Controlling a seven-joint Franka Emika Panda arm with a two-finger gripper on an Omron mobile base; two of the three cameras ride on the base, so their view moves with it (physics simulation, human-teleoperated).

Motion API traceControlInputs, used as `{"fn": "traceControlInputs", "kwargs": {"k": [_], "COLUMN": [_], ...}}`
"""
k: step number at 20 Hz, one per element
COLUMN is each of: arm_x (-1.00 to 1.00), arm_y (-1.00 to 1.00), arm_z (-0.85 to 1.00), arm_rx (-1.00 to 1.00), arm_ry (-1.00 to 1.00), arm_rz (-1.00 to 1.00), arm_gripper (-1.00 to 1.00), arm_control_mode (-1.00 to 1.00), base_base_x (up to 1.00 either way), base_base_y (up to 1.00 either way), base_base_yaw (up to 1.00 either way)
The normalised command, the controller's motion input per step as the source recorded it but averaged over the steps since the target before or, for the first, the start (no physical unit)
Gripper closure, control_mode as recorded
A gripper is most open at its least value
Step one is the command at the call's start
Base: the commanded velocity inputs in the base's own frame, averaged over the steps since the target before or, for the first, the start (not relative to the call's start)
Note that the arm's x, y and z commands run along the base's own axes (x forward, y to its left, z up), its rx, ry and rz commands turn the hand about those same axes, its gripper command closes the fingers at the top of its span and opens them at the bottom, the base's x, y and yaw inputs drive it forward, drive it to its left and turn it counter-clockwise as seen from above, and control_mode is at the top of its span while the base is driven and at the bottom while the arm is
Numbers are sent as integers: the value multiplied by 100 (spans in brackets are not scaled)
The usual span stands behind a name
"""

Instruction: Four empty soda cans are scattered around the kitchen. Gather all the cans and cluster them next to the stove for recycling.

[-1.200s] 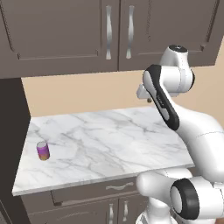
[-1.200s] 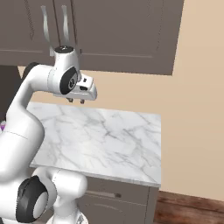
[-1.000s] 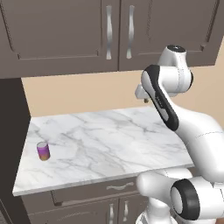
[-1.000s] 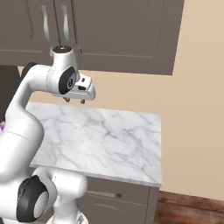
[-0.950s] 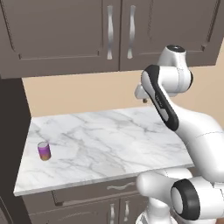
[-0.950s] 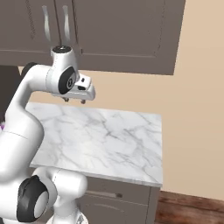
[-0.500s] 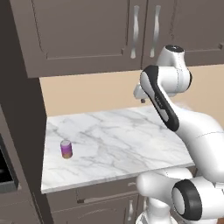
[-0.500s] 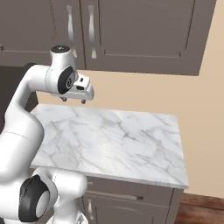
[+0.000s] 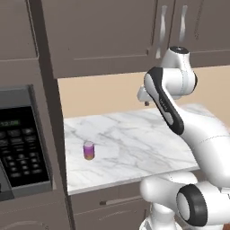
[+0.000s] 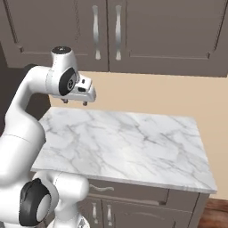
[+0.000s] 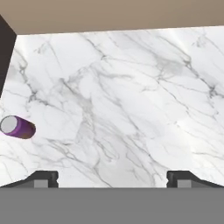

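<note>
One purple-pink soda can (image 9: pixel 89 150) with a silver top stands upright on the white marble counter (image 9: pixel 134 148), near its left end. It also lies at the left edge of the hand view, soda can (image 11: pixel 17 127). My gripper (image 10: pixel 75 103) hangs high above the counter's back part, well to the right of the can, pointing down. It is open with nothing between the fingertips (image 11: pixel 41 178). From the left base view the gripper (image 9: pixel 144 101) sits in front of the beige wall. The stove is out of view.
A tall dark cabinet column with a black keypad panel (image 9: pixel 20 146) borders the counter's left end. Dark upper cabinets (image 10: pixel 116 33) hang above the gripper. The counter's right end (image 10: pixel 202 151) stops at a beige wall, with wood floor below.
The whole picture has shifted right: the base has driven left, bringing the tall cabinet and black panel into view. The arm keeps its pose; its fingers look slightly further apart.
</note>
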Motion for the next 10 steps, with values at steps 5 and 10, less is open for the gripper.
{"fn": "traceControlInputs", "kwargs": {"k": [5, 10], "arm_x": [0, 0], "arm_y": [0, 0], "arm_z": [0, 0], "arm_rx": [0, 0], "arm_ry": [0, 0], "arm_rz": [0, 0], "arm_gripper": [-100, -100], "arm_control_mode": [100, 100], "base_base_x": [-18, -17], "base_base_y": [53, 52], "base_base_yaw": [-4, -4]}}
